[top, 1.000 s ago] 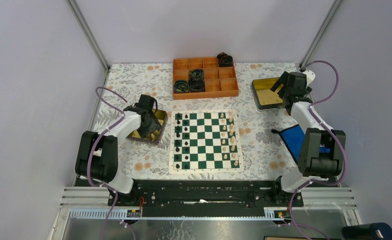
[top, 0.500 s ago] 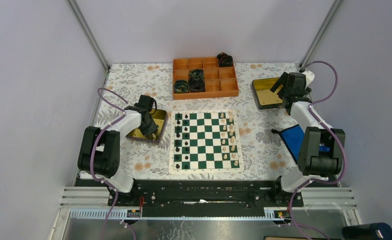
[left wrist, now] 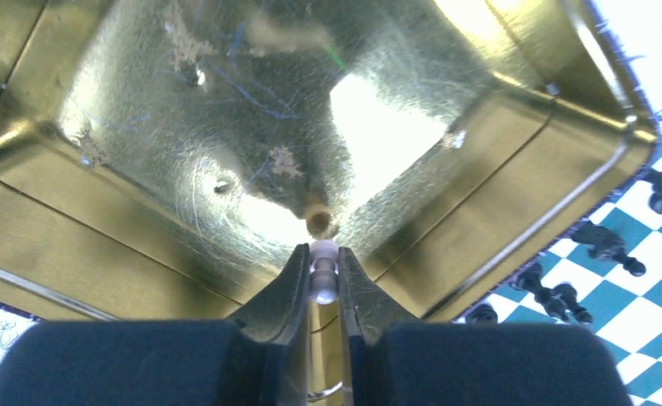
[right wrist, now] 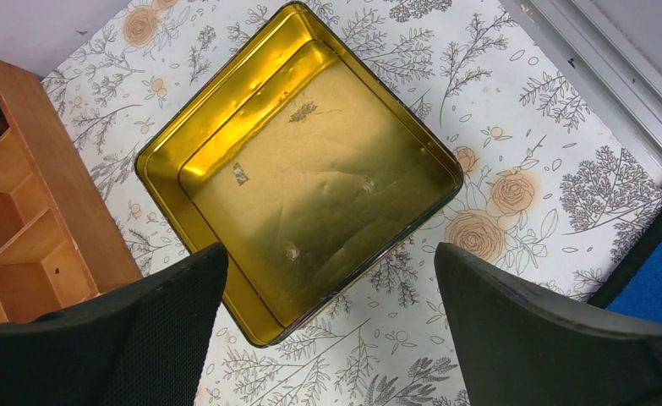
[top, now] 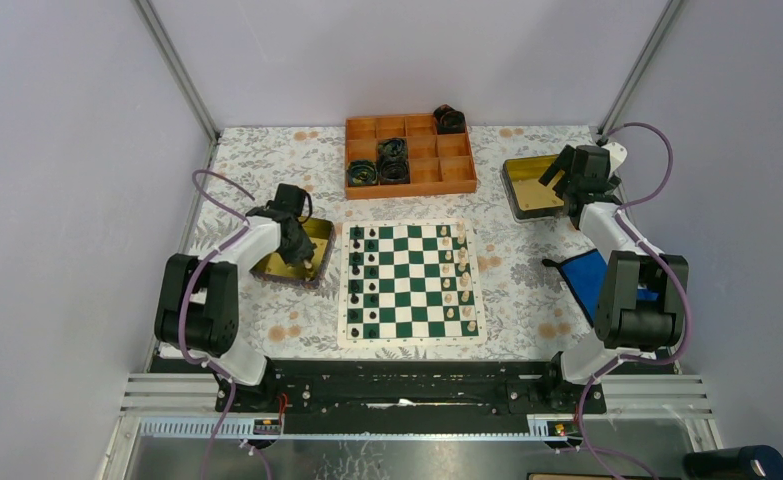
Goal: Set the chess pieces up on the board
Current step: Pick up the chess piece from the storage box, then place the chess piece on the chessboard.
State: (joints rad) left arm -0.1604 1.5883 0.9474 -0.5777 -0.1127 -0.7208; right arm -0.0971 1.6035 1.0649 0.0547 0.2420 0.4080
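1. The left gripper [left wrist: 323,253] pinches a small cream-white piece [left wrist: 323,283] between its dark fingers. It sits low inside the left tin [left wrist: 555,178], just above the tin's scratched, mirror-bright gold floor.
2. The piece is a turned figurine of stacked rounded beads. Its long axis appears to run along the fingers, not across them. Being smooth and tiny, it could twist in the pinch.
3. The relation that matters is that the board [top: 412,282] lies to the right of this gripper, just beside the tin and flat on the flower-printed table [top: 267,322]. The black pieces [top: 363,280] stand on the files next to the tin, and the white pieces [top: 457,280] stand on the far files. The held piece therefore probably has to travel over the black rows. Which square is vacant is too small to tell.
4. The right gripper [right wrist: 329,254] hangs spread wide above the right tin [right wrist: 217,106], a square, gold-lined tin with rounded corners. No piece shows in that tin. This gripper is nearer the white side but holds nothing.
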